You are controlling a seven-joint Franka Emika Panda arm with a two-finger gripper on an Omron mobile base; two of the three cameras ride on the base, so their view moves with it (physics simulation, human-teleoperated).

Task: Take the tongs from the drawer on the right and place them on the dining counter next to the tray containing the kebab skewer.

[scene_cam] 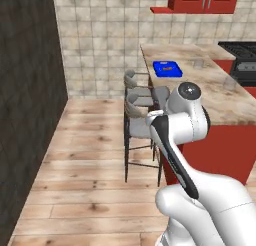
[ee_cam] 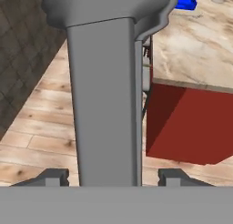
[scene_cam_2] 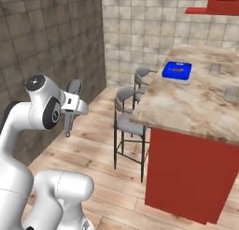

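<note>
**Q:** What is seen nearest the camera?

**A:** In the hand view, the gripper (ee_cam: 111, 176) is shown with its two fingertips set fairly wide. The tongs (ee_cam: 107, 104) are held between them as a broad grey bar that widens at its far end. In the right base view, the gripper (scene_cam_2: 69, 125) is seen pointing downward, off the near end of the counter and above the floor.

**Q:** What surface lies below?

**A:** A light wooden plank floor (scene_cam: 85, 180) is laid across the room. At the left it is bounded by a dark stone-patterned wall (scene_cam: 25, 115).

**Q:** What is found next?

**A:** Grey-seated stools (scene_cam: 140, 115) on thin dark legs are ranged along the dining counter (scene_cam: 220, 90). Its beige marbled top is carried on a red cabinet base (scene_cam_2: 186, 173).

**Q:** Where is the tray?

**A:** The blue tray (scene_cam: 167, 69) is placed toward the far end of the counter top, near the stool-side edge, well apart from the gripper. The kebab skewer (scene_cam_2: 177, 69) is visible inside it as a small reddish mark.

**Q:** And farthest?

**A:** A beige tiled wall (scene_cam: 100, 30) closes the room. Red wall cabinets (scene_cam: 202, 0) are hung on it, and a dark stove (scene_cam: 242, 52) is set at the right.
</note>
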